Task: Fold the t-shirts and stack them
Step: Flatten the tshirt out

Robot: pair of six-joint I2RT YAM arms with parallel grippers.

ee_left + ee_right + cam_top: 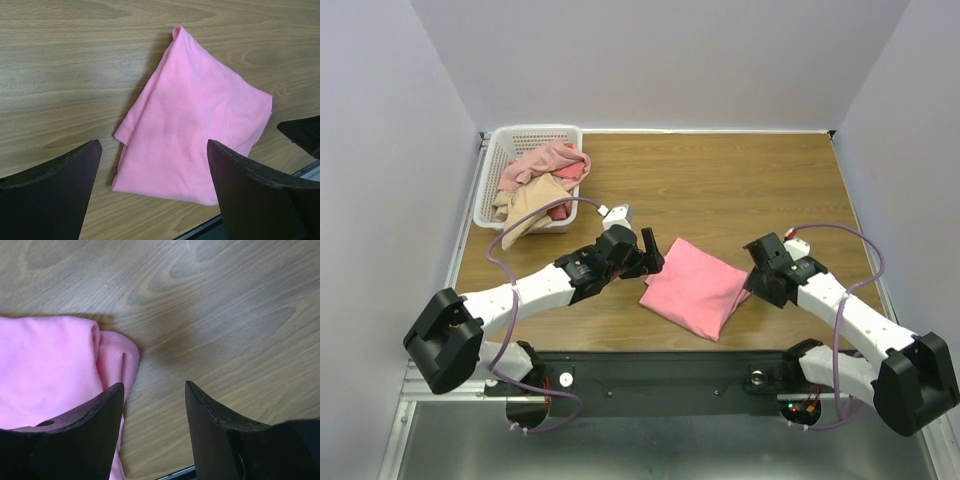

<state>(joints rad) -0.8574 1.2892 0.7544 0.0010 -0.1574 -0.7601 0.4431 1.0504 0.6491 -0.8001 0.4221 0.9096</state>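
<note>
1. While the folded salmon-pink t-shirt (692,288) lies on the wooden table (740,180) at lower centre of the top view, other t-shirts (542,178), pink and tan, sit heaped in the white basket (535,131) at upper left.
2. Left gripper (651,252), just left of the folded shirt, is spread wide and holds nothing.
3. Right gripper (752,283), at the shirt's right corner, is partly parted, with bare wood between its fingers (85,430); one finger overlaps the cloth edge.

text: none readable | labels: none | brands: none | numbers: none | signs: none
</note>
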